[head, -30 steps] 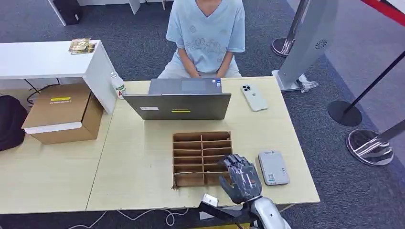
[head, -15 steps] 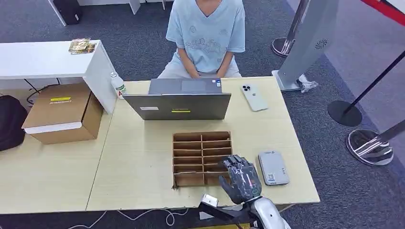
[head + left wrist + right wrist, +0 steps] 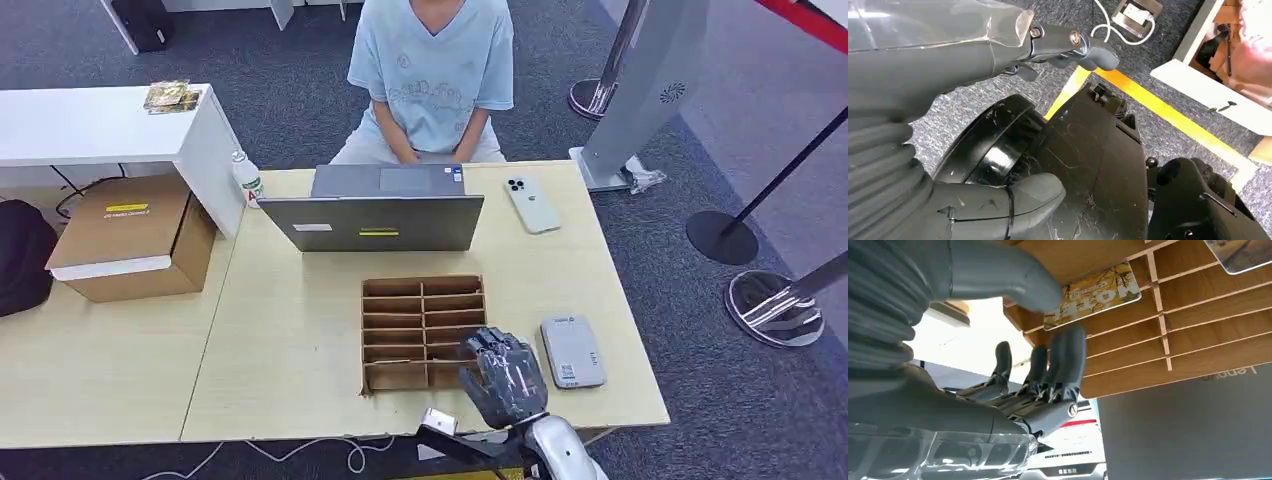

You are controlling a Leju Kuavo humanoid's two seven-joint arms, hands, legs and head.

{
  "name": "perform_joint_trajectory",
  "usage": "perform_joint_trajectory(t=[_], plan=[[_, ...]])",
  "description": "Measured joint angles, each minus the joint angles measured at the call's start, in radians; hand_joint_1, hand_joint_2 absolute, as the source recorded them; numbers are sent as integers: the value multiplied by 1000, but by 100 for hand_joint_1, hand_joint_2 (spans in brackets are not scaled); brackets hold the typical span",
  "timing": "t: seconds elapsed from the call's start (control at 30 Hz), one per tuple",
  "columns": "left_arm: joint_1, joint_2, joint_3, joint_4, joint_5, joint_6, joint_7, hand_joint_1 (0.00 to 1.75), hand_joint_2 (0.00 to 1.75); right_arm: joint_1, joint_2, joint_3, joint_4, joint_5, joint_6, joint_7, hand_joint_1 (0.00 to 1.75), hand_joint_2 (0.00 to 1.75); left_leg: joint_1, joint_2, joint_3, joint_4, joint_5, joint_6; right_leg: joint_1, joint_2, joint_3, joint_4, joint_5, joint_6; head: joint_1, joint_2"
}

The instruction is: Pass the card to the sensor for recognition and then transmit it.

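Note:
A card with a yellow picture lies in a near compartment of the brown cardboard divider box. My right hand hovers over the box's near right corner. In the right wrist view the right hand has its thumb beside one edge of the card and its fingers just off the other, spread, with nothing gripped. The grey sensor lies flat on the table, right of the box. My left hand hangs beside my body, fingers apart and holding nothing.
A person sits at the far side behind a laptop, with a phone to its right. A second card lies in another compartment. A cardboard carton and a bottle stand at the left. The table's near edge is close below my hand.
My right hand has crept slightly left and toward the near edge over the box corner. Nothing else has moved.

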Motion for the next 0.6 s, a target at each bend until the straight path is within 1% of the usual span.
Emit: perform_joint_trajectory(t=[0.1,0.13,0.2,0.23,0.3,0.33,0.37,0.47,0.5,0.53,0.57,0.6], plan=[[0,0,0,0,0,0,0,0,175,2,0,0,-2,0,0,0,127,175,0,0,0,0,0,0,0,0,0,0,0,0,0,0],[0,0,0,0,0,0,-1,0,175,3,0,0,-2,0,0,0,129,175,0,0,0,0,0,0,0,0,0,0,0,0,0,0],[0,0,0,0,0,1,-2,0,175,5,0,0,-4,1,0,0,120,175,0,0,0,0,0,0,0,0,0,0,0,0,0,0],[1,0,0,0,0,2,-2,0,175,5,0,0,-5,1,0,0,124,175,0,0,0,0,0,0,0,0,0,0,0,0,0,0],[1,0,0,0,0,3,-2,0,175,5,0,0,-5,1,0,0,124,175,0,0,0,0,0,0,0,0,0,0,0,0,0,0],[1,0,0,0,0,3,-2,0,175,5,0,0,-5,1,0,0,120,175,0,0,0,0,0,0,0,0,0,0,0,0,0,0],[2,0,0,0,0,5,-3,0,175,5,0,0,-5,1,0,0,126,175,0,0,0,0,0,0,0,0,0,0,0,0,0,0],[3,0,0,0,0,7,-3,0,175,5,0,2,-5,2,1,0,120,175,0,0,0,0,0,0,0,0,0,0,0,0,0,0],[3,-1,0,0,0,8,-3,0,175,5,1,2,-5,2,1,0,122,175,0,0,0,0,0,0,0,0,0,0,0,0,0,0],[3,-1,0,0,0,8,-3,0,175,5,1,2,-5,2,1,0,120,175,0,0,0,0,0,0,0,0,0,0,0,0,0,0],[3,-1,0,0,0,8,-3,0,175,5,1,2,-5,2,2,0,124,175,0,0,0,0,0,0,0,0,0,0,0,0,0,0],[3,-1,0,0,0,8,-3,0,175,5,1,2,-5,2,1,0,124,175,0,0,0,0,0,0,0,0,0,0,0,0,0,0]])
